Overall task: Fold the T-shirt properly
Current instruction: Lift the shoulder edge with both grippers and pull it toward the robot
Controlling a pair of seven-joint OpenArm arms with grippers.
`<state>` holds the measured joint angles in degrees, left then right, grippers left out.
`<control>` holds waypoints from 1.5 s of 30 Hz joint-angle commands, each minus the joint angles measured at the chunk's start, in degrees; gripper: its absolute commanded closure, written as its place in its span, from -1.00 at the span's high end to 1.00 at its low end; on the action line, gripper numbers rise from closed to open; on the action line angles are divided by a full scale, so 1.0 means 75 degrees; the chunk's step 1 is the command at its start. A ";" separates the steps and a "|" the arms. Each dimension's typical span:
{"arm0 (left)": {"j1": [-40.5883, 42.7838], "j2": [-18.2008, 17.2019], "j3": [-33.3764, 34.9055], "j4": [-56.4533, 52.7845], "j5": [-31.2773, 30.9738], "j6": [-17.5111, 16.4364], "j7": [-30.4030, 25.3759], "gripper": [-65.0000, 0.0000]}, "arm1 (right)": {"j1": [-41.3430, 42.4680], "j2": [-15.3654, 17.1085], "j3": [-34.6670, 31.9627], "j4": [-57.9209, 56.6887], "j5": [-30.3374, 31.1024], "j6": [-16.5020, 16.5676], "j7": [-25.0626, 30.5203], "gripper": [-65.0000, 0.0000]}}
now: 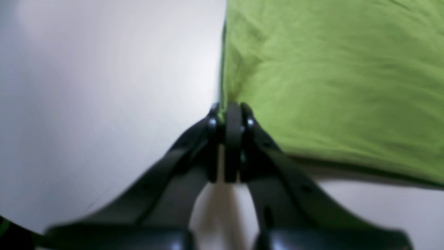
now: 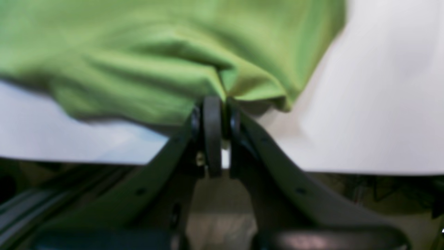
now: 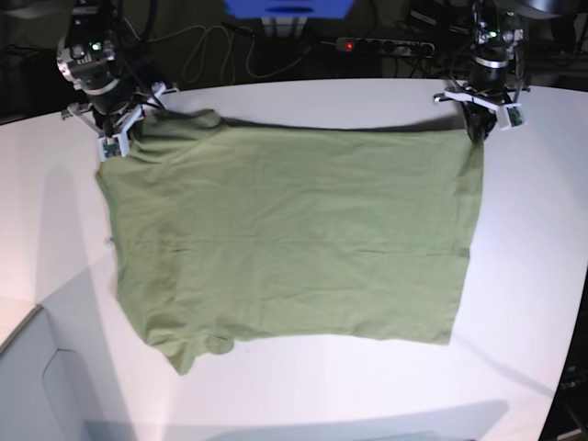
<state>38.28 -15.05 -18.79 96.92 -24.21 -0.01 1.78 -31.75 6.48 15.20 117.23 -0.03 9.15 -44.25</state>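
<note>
The green T-shirt lies spread on the white table, wrinkled, with a sleeve at the near left. Its far edge is held up between both grippers. My left gripper is at the far right corner of the shirt; in the left wrist view the gripper is shut on the corner of the cloth. My right gripper is at the far left corner; in the right wrist view it is shut on a bunched fold of the shirt.
A black power strip, cables and a blue object lie behind the table's far edge. The table's curved edge runs along the near left and the right.
</note>
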 commanded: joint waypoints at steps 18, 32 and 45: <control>0.1255 0.0090 -0.0080 0.0633 -0.0025 -0.0004 -0.0208 -1.00 | -0.0766 0.0056 0.0323 0.0446 -0.0025 0.0111 0.0127 -1.00; 0.0106 0.0125 -0.0631 0.0504 -0.0025 -0.0004 -0.0173 -1.00 | 0.0570 0.0033 0.0276 0.0153 -0.0025 0.0111 0.0045 -1.00; -0.1641 0.0090 -0.0607 -0.0739 -0.0025 -0.0004 -0.0173 -1.00 | 0.2445 0.0056 0.0112 -0.1125 -0.0025 0.0111 0.0045 -1.00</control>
<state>26.28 -13.54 -22.98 90.39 -24.27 -0.30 2.26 -13.80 6.50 15.90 107.94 -0.14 9.21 -44.82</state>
